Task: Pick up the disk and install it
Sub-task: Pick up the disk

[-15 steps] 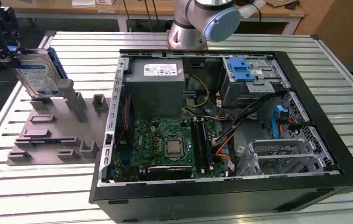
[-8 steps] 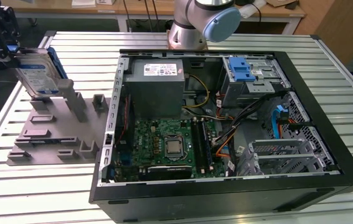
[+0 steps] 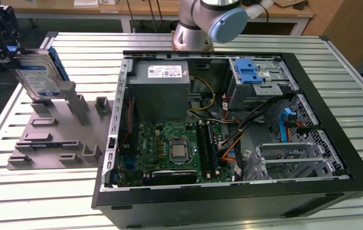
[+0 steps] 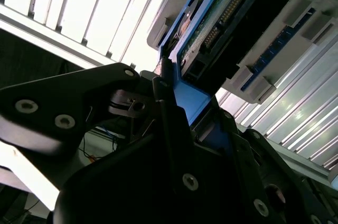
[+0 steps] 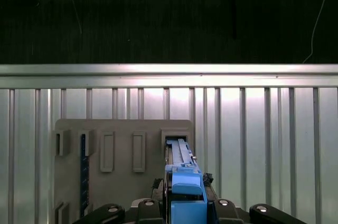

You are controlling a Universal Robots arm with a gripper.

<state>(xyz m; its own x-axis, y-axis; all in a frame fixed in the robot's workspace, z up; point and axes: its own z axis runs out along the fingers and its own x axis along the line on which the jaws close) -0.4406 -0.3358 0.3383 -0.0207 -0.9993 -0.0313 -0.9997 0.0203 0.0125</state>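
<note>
The disk stands on edge over the grey fixture plate at the exterior view's left, its white-and-blue label facing the camera and its blue bracket along the edges. My gripper is shut on the disk's upper end. In the first wrist view the disk is edge-on, its far end at a slot in the fixture plate, and the gripper clamps the blue bracket. In the second wrist view the disk's circuit-board side rises from the gripper. Whether the disk still rests in the slot I cannot tell.
An open computer case lies to the exterior view's right of the fixture. It holds a grey power-supply box, a motherboard and a metal drive cage with a blue latch. The arm's base stands behind the case on the slatted table.
</note>
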